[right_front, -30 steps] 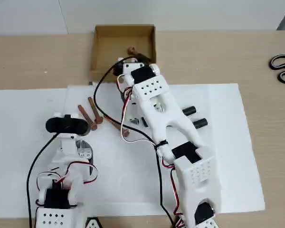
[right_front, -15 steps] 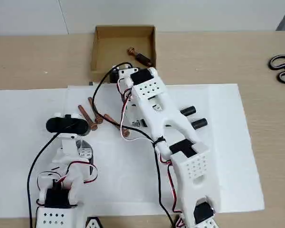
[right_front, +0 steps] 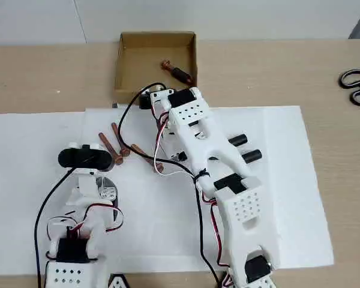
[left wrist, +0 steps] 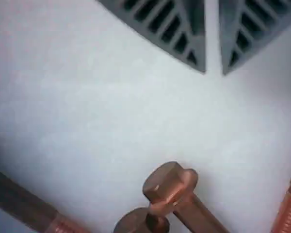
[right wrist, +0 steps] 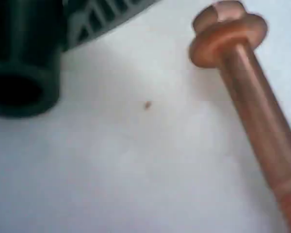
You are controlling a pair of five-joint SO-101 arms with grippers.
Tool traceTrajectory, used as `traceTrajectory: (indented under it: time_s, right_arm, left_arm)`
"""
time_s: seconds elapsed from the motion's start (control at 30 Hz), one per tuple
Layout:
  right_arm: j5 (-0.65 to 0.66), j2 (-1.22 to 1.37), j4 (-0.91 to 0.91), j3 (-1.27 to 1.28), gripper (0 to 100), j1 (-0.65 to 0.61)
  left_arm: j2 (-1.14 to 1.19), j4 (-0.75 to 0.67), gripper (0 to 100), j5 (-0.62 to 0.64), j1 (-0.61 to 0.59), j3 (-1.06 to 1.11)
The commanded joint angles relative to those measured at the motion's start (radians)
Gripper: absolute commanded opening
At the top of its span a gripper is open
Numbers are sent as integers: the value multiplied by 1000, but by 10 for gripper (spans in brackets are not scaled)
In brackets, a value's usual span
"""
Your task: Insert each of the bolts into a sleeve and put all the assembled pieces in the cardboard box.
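Table, both arms in frame. The left gripper (left wrist: 213, 67) hangs over the white sheet (right_front: 60, 132). Its grey fingers (left wrist: 174, 29) sit almost together with only a thin slit between, and they hold nothing. Bolt heads lie just beyond the tips. For the right gripper (right wrist: 106, 17) I cannot tell the state. The right arm (right_front: 198, 126) lies across the sheet toward the cardboard box (right_front: 125, 60). One assembled piece (right_front: 177, 72) lies inside the box near one side wall. Three loose bolts (right_front: 119, 139) lie between the arms. Two sleeves (right_front: 239, 140) lie beside the right arm. In the right wrist view, a black sleeve (right wrist: 19, 73) sits near a bolt's head, apart from it.
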Motion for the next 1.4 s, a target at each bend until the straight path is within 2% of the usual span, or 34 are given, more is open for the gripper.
traceTrajectory:
  time_s: [0.0, 0.13, 0.3, 0.5, 0.6, 0.87, 1.23, 1.37]
  right_arm:
    - [11, 18, -36, -2, 132, 19]
    - [14, 24, -53, -2, 119, 19]
    - [89, 25, -36, -2, 2, 18]
    - [152, 16, 45, -5, 2, 28]
    - [146, -25, 110, -46, 2, 35]
    - [32, -282, 111, -29, 2, 125]
    - [31, -549, 117, 307, 2, 288]
    - [31, -696, 116, 486, 2, 323]
  left_arm:
    - [-6, -17, 6, 8, -5, -8]
    - [-6, -17, 6, 8, -5, -8]
    - [-6, -17, 6, 9, -5, -8]
    - [-6, -17, 6, 14, -5, -8]
    - [-6, -17, 6, 14, -5, -8]
    - [-3, -28, 6, 14, -5, -90]
    - [3, 135, 8, 8, -5, -377]
    - [98, 169, 8, -25, -5, -469]
